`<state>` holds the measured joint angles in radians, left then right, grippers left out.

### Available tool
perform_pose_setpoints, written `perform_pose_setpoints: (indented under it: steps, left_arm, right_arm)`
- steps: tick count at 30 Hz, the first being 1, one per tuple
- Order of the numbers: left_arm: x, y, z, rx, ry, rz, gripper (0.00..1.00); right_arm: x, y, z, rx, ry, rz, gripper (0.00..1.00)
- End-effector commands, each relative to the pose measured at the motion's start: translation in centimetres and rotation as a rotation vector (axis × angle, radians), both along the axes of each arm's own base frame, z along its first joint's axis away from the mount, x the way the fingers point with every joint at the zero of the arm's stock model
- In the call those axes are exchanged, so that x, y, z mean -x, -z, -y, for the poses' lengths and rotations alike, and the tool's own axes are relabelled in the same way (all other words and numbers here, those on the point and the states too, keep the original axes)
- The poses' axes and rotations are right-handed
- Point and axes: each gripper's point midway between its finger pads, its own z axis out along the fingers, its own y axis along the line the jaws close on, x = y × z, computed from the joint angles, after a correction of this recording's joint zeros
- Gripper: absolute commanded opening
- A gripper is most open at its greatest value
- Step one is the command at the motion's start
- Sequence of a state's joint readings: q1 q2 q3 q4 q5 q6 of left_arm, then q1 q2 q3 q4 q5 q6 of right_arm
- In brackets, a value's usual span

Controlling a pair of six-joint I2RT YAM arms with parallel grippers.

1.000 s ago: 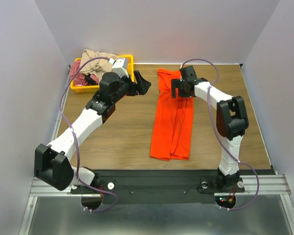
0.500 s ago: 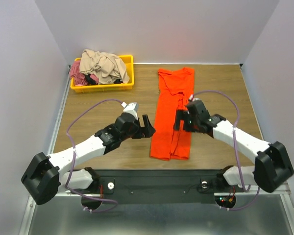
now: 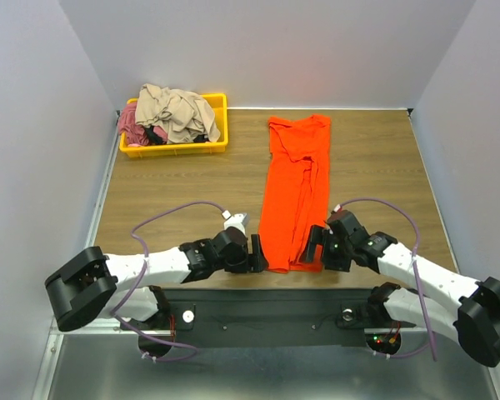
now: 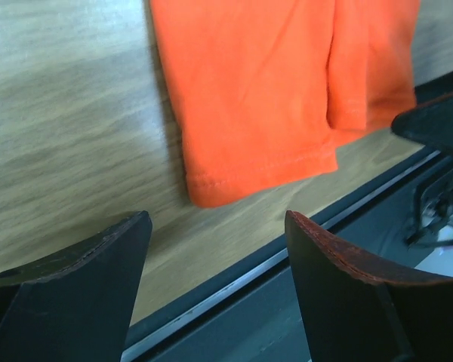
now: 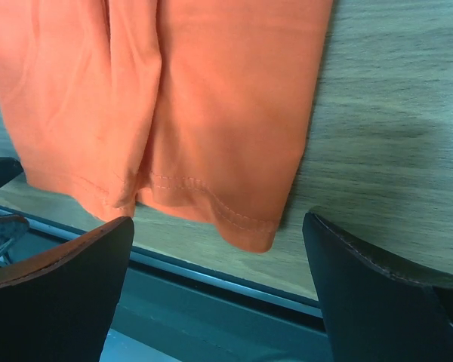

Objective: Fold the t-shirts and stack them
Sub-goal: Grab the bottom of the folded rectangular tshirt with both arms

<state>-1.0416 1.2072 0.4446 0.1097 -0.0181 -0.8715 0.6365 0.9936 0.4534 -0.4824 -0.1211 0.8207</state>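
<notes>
At near desk (image 3: 175, 192) edge: my left hand (image 3: 258, 252), right hand (image 3: 314, 248) flank orange shirt (image 3: 296, 183) hem, both wide, empty, likely to pinch corners for fold.

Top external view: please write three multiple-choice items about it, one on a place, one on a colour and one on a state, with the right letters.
1. Where on the table does the yellow tray stand?
A. far left corner
B. near right corner
C. centre

2. What colour is the t-shirt lying flat on the table?
A. blue
B. orange-red
C. green

3. In what state are the left gripper and the right gripper?
A. both shut on the t-shirt
B. left shut on the tray, right open
C. both open and empty

Key:
1 A: the tray sits at the far edge, on the left arm's side.
2 B: the cloth is bright orange-red against the brown wood.
3 C: each wrist view shows the fingers wide apart, with nothing between them, by the t-shirt's near hem.
</notes>
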Motion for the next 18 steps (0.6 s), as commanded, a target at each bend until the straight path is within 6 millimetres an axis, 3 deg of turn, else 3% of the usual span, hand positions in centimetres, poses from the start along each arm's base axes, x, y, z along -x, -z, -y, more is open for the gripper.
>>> perform_pose_setpoints:
  steps: [1,4,10,18]
  left_arm:
    - [-1.5,-1.4,1.3,0.073,-0.049,0.058,0.81]
    - [-2.4,-0.7,1.0,0.04,-0.098,0.066,0.77]
    - [-3.4,0.9,1.0,-0.037,-0.11,0.06,0.53]
    - [-1.3,3.1,1.1,-0.036,-0.052,-0.037,0.01]
  right_arm:
    - [0.7,0.5,-0.1,0.0,0.005,-0.035,1.0]
    - [0.3,1.1,0.4,0.041,0.016,-0.041,1.0]
    - [0.0,2.0,1.1,0.096,0.044,-0.046,0.88]
    - [0.6,3.6,1.9,0.15,0.052,-0.098,0.39]
